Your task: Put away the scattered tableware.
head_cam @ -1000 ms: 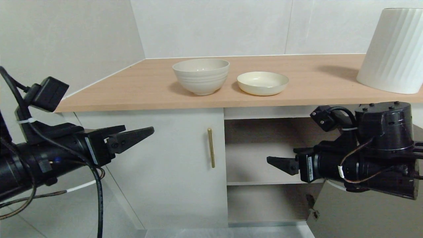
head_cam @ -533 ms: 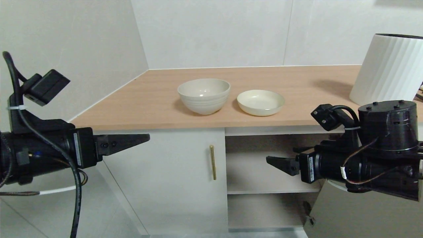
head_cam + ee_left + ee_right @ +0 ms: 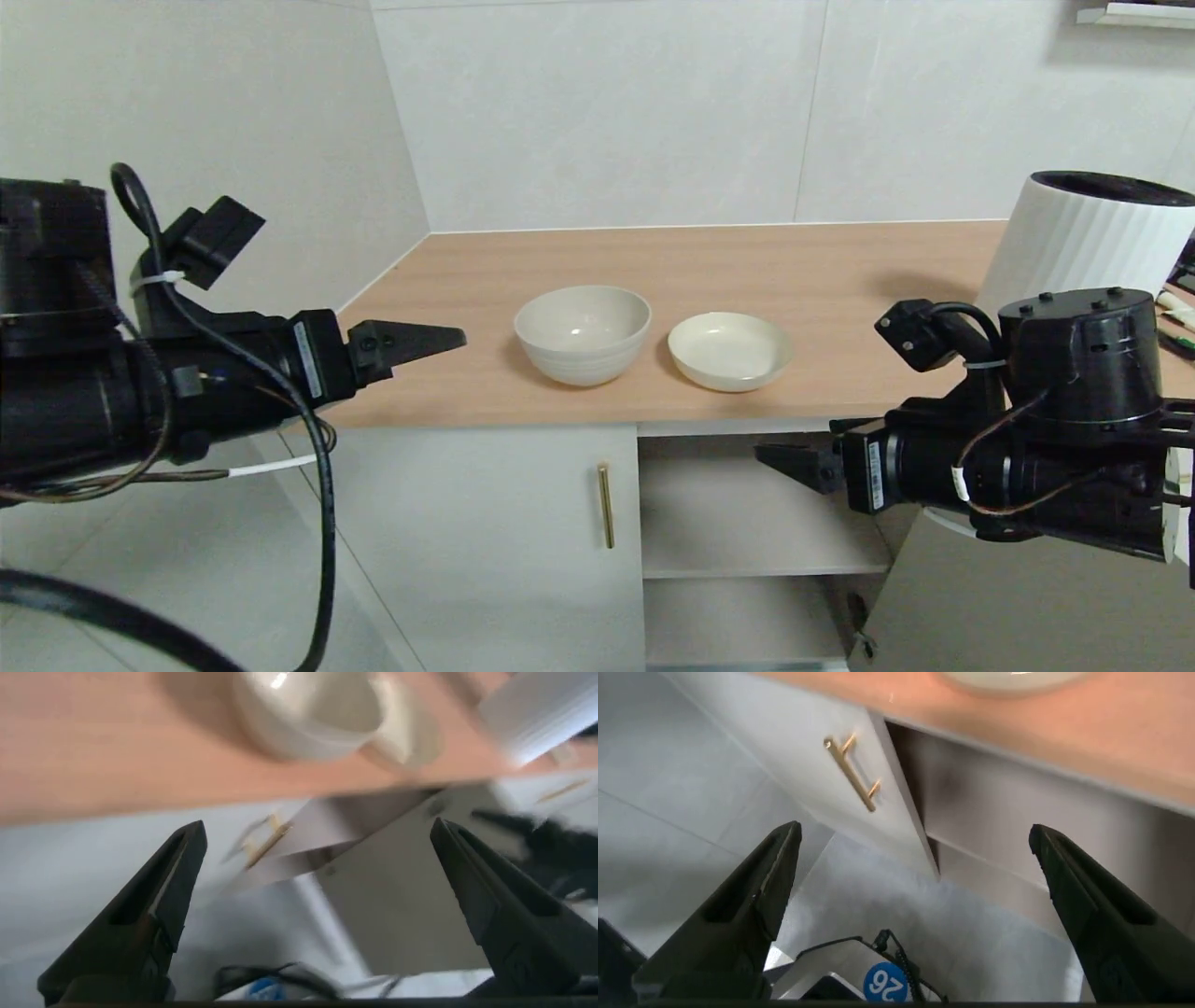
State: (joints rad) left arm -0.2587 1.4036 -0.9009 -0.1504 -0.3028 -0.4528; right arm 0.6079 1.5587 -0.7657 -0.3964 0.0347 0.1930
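A deep cream bowl [image 3: 582, 334] and a shallow cream dish [image 3: 729, 350] stand side by side on the wooden counter [image 3: 709, 257], near its front edge. My left gripper [image 3: 425, 341] hangs at counter-top height, left of the bowl and apart from it. Its wrist view shows the left gripper [image 3: 318, 833] open and empty, with the bowl [image 3: 313, 709] and dish [image 3: 416, 733] ahead of it. My right gripper [image 3: 780, 459] is just below the counter edge, in front of the open cabinet compartment [image 3: 747, 504]. In the right wrist view the right gripper [image 3: 915, 833] is open and empty.
A tall white ribbed container [image 3: 1083, 238] stands on the counter's right end. The left cabinet door with a brass handle [image 3: 605, 505] is closed. The right door [image 3: 980, 597] hangs open below my right arm, and inside are two bare shelves. Walls close the counter's back and left.
The head camera has risen, so the counter sits lower in the picture. My left gripper has come up from cabinet-door height to counter-top height. The bowl and dish stay in place.
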